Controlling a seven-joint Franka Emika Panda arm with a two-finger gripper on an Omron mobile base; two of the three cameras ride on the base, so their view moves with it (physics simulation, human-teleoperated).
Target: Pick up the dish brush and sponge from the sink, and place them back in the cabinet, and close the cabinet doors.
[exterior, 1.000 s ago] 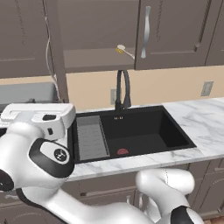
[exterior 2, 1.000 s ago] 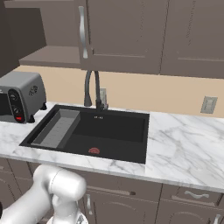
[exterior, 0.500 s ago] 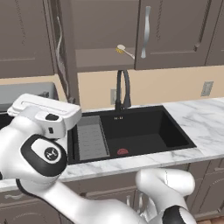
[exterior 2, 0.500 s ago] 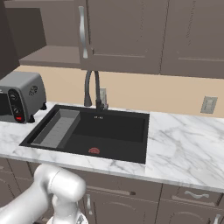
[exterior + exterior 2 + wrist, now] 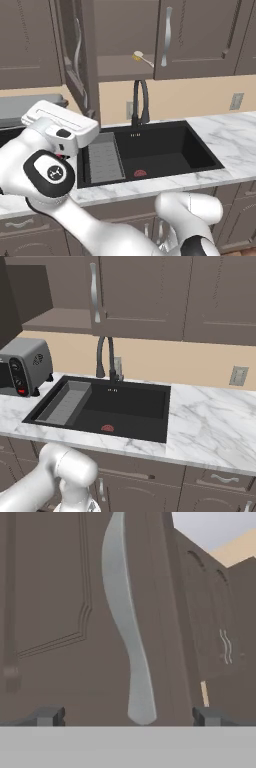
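Note:
The dish brush [image 5: 142, 58] lies on the shelf of the cabinet [image 5: 120, 70], cream head to the left. The left cabinet door [image 5: 75, 60] stands swung out, its silver bar handle [image 5: 77, 45] facing me; the right cabinet door [image 5: 200, 40] covers the right half. In the hand view my gripper [image 5: 127, 717] is open, close to the left door's face, with the lower end of the curved handle [image 5: 127, 627] between its fingertips [image 5: 47, 716]. The black sink [image 5: 195, 150] holds only its ribbed tray [image 5: 102, 160] and red drain [image 5: 140, 173]. The sponge is out of view.
A black arched faucet [image 5: 140, 100] rises behind the sink. A grey toaster [image 5: 25, 366] stands on the marble counter [image 5: 210, 416] left of the basin. My white arm fills the lower left of the left base view. A wall outlet [image 5: 238, 376] sits at the right.
My hand has moved right and slightly up toward the left door. That door now shows more of its face, having swung a little toward the cabinet. The gripper stays open.

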